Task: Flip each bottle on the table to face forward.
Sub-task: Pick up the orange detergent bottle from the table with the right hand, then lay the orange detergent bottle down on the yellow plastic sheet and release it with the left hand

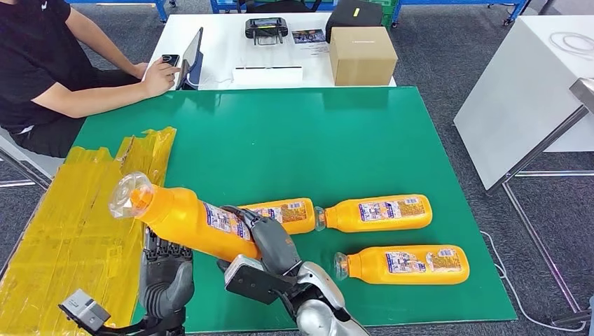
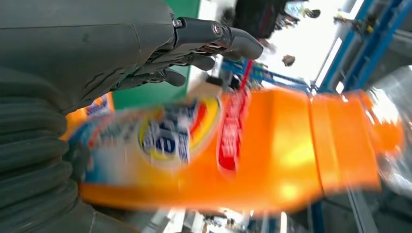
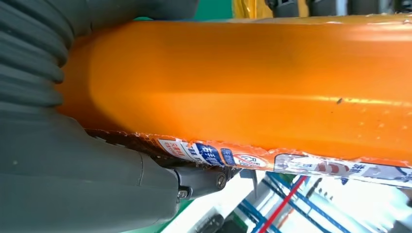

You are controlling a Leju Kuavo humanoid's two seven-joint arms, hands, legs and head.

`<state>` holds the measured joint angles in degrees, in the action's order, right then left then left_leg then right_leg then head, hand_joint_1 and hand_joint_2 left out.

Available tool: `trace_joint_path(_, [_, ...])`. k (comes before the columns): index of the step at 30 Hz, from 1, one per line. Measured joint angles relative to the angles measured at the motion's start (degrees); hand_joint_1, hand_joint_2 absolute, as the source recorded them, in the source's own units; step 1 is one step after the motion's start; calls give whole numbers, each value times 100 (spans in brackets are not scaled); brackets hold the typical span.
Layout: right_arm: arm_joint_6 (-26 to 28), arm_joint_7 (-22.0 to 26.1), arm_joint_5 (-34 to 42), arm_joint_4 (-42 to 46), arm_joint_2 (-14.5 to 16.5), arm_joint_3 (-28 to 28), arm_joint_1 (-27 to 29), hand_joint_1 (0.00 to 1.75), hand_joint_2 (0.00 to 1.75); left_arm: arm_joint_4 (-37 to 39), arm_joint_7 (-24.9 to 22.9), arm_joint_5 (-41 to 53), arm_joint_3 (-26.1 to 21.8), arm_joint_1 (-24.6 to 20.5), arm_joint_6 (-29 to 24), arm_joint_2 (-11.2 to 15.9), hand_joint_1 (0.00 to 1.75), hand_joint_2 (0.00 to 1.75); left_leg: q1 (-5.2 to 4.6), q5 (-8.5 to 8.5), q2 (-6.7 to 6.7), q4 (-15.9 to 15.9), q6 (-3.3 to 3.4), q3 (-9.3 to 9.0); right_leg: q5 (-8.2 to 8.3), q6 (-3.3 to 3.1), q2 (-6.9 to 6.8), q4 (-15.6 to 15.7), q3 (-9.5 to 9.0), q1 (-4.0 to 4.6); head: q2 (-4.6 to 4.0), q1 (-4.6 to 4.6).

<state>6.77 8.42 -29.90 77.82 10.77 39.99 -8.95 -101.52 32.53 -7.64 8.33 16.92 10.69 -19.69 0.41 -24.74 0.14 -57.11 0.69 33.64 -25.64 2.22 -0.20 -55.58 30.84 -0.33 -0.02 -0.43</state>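
Item: orange bottle [image 1: 185, 220], lifted over the table's [image 1: 392, 147] near left corner, gripped by right hand [image 1: 270, 241], left hand [image 1: 167, 269] spread empty beneath; best rolled slowly, front label up, clear of three lying bottles.

Bottle labels [image 3: 233, 156] — print too small and blurred, nothing legible
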Motion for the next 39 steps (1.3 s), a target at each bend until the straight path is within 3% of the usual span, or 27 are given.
trace_joint_path(8, [-206, -103, -97, -545, 134, 230, -218, 175, 175, 25, 139, 108, 57, -17, 64, 44, 0, 175, 0, 0, 0, 0, 0, 3, 0, 0, 1, -1, 3, 0, 0, -1])
trace_joint_path(13, [-344, -212, -435, -930, 192, 686, -448, 175, 175, 75, 186, 350, -66, 28, 24, 101, 0, 175, 1, 0, 1, 0, 0, 4, 0, 0, 1, 0, 6, 1, 0, -1])
trace_joint_path(24, [-521, -21, -806, -1186, 42, 1448, -722, 175, 175, 306, 38, 1619, -247, 167, -723, 253, 0, 175, 0, -1, 1, 0, 0, 5, -1, 0, 2, 0, 10, -2, 0, -1])
trace_joint_path(25, [-525, -20, -815, -1186, 19, 1466, -730, 175, 175, 327, 32, 1677, -246, 174, -750, 260, 33, 175, 0, -1, 1, 0, 0, 5, -1, 0, 2, 0, 10, -2, 0, 1])
trace_joint_path(28, [-532, -20, -833, -1193, -23, 1501, -751, 175, 175, 373, 15, 1769, -244, 184, -825, 272, 164, 175, 0, -1, 1, 0, 0, 5, -1, 0, 2, 0, 10, -1, 0, 0])
trace_joint_path(29, [-535, -18, -838, -1198, -34, 1509, -762, 175, 175, 385, 10, 1799, -244, 186, -860, 274, 175, 175, 0, 0, 1, 0, 0, 5, -1, 0, 2, 0, 10, -1, 0, 0])
trace_joint_path(39, [-550, 6, -855, -1218, -80, 1605, -816, 175, 175, 439, 219, 1643, -315, 241, -856, 275, 175, 175, 1, 0, 1, 0, 0, 5, -1, -1, 3, 0, 12, 0, 0, -1])
